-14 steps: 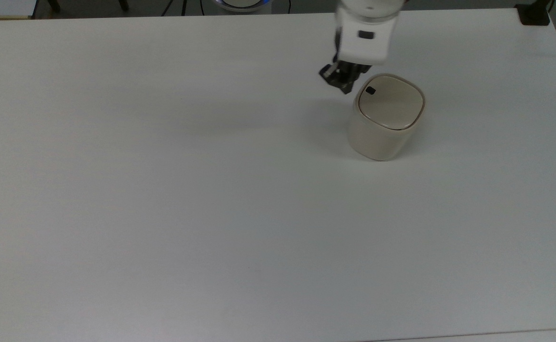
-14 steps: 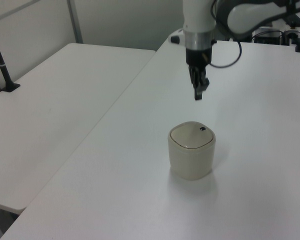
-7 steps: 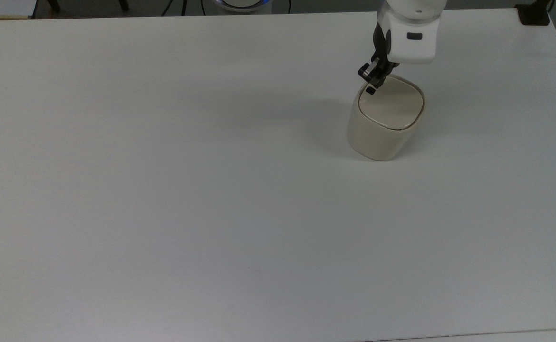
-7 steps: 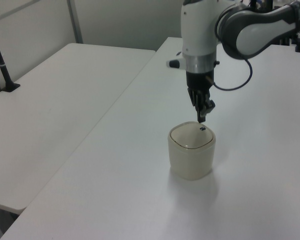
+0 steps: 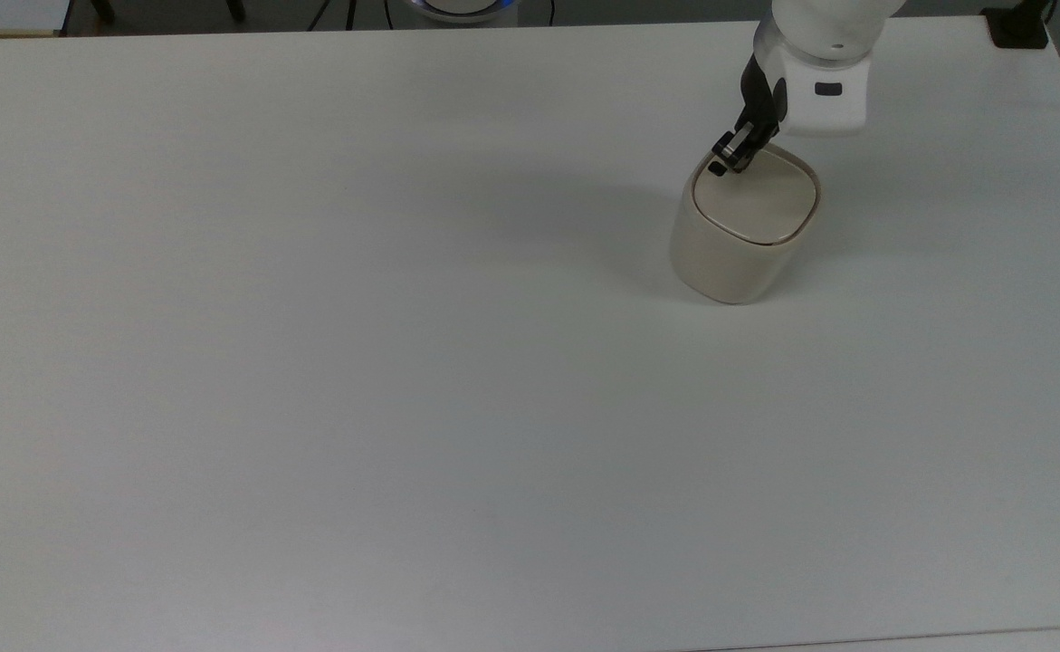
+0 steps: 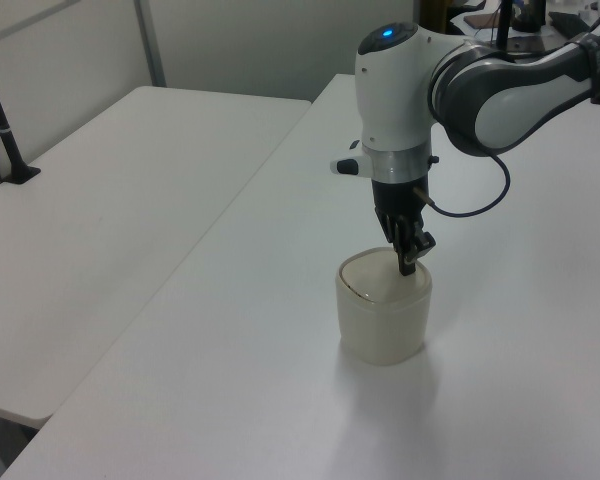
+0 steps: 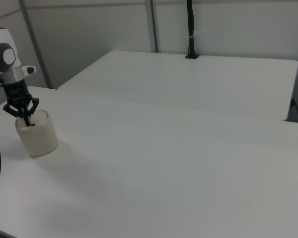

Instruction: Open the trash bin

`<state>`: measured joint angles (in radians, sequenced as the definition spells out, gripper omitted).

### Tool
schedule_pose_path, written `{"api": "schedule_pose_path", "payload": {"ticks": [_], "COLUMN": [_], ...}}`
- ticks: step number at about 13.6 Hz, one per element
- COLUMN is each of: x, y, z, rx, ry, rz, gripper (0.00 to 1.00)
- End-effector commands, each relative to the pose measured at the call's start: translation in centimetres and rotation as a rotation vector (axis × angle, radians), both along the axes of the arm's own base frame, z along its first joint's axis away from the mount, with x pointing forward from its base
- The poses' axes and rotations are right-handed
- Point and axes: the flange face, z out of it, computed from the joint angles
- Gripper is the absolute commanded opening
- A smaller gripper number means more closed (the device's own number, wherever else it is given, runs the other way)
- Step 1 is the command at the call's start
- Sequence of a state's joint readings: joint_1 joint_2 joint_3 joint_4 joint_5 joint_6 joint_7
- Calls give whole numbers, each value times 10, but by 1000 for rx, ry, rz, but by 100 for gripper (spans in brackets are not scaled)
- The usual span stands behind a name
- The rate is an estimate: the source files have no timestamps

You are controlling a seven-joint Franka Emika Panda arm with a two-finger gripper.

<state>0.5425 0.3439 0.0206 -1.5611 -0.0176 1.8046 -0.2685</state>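
Top view: the trash bin [image 5: 745, 231], a cream rounded-square container, stands upright on the white table [image 5: 358, 362] in the upper right of the frame; its flat lid [image 5: 756, 197] lies closed and level with the rim; the gripper [image 5: 733, 154] descends from the white wrist at the top right and its tips meet the lid's upper-left corner, at the small black button [image 5: 717, 169]; the two fingers appear drawn together with no gap between them, holding nothing.

Left view: the trash bin [image 6: 384, 315] sits right of centre in the frame; the gripper [image 6: 409, 262] points straight down, its dark tip touching the far right corner of the lid; the white and grey arm [image 6: 450, 85] arches in from the upper right; a second white table [image 6: 100, 210] stands beside the first at the left of the frame.

Right view: the trash bin [image 7: 37, 135] appears at the left edge of the frame, mid-height; the gripper [image 7: 27, 120] rests on its top, fingers converging to a single point.
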Motion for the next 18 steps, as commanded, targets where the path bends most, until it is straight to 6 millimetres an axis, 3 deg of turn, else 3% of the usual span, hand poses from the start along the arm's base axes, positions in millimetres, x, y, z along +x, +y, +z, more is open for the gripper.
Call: {"api": "schedule_pose_path", "payload": {"ticks": [1,6,9,10,12,13,16,18], "x": [1,17,33,36,35,32,28,28], "y": [-9,-106,-195,-227,-282,-311,-337,-341], "z": [12,72,97,102,116,126,130,135], "rx": [4,-10,-12,-16,-18,-29,-137,-150], "ry": [-14,-8,-16,-7,-7,-18,-57,-76], "rz": [6,-164,-316,-369,-476,-558,-867,-891], "gripper": [0,4,15,30,98,100,100,100]}}
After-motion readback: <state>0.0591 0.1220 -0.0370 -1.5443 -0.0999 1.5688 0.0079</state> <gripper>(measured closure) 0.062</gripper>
